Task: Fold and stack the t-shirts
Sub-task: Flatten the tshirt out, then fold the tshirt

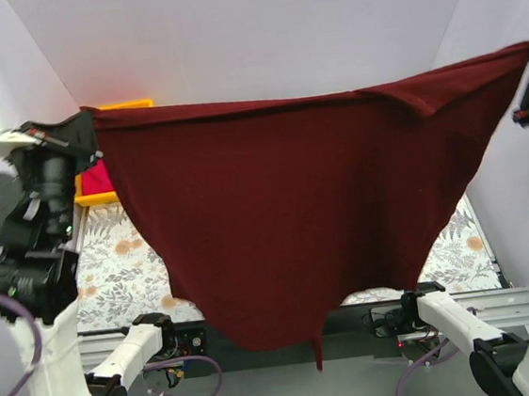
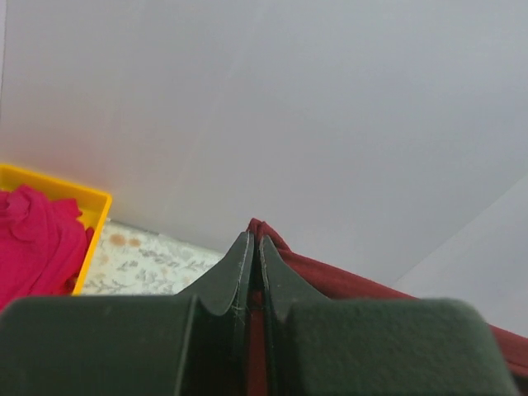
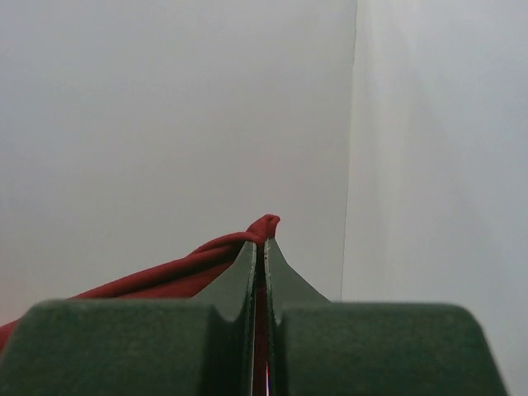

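Left gripper (image 2: 254, 243) and right gripper (image 3: 259, 246) clamp maroon t-shirt (image 1: 285, 215) corners at 10 and 2 o'clock, cloth hanging spread mid-air. Lower evenly, hold it taut, lay flat. Red t-shirt (image 2: 37, 239) sits in bin (image 2: 97, 205), 10 o'clock.

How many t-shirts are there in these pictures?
2. The maroon t-shirt hangs spread in the air; the pinkish-red t-shirt lies in the yellow bin, far left. Others could hide behind the maroon one.
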Robot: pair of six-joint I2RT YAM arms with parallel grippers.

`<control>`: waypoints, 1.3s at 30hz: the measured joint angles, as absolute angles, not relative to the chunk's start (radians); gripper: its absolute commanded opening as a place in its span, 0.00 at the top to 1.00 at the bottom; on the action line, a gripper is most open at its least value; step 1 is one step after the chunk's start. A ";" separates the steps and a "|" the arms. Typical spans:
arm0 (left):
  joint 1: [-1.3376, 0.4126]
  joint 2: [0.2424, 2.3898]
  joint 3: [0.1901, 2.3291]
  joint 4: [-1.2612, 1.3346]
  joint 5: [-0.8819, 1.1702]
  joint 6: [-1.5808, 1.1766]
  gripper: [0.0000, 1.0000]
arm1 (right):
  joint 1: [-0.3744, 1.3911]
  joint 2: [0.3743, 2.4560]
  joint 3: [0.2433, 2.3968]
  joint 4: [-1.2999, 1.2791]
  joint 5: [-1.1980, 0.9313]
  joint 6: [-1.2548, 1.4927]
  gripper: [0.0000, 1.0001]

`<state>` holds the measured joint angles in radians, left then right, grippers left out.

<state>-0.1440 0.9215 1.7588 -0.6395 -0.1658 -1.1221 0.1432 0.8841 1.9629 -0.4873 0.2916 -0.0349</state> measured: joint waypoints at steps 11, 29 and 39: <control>-0.139 1.475 1.300 -0.392 -0.184 -1.124 1.00 | 0.138 1.299 1.355 -0.118 0.278 -0.121 0.99; -0.085 2.049 1.438 -0.326 -0.153 -1.154 1.00 | 0.117 1.819 1.262 0.107 0.216 -0.114 0.99; -0.074 2.077 1.559 -0.364 -0.106 -1.152 1.00 | 0.117 1.793 1.337 -0.038 0.207 -0.030 0.99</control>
<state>-0.0738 2.0769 1.5585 -0.3637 -0.1062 -1.1519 0.1169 1.7931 1.3373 -0.0376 0.2073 -0.0303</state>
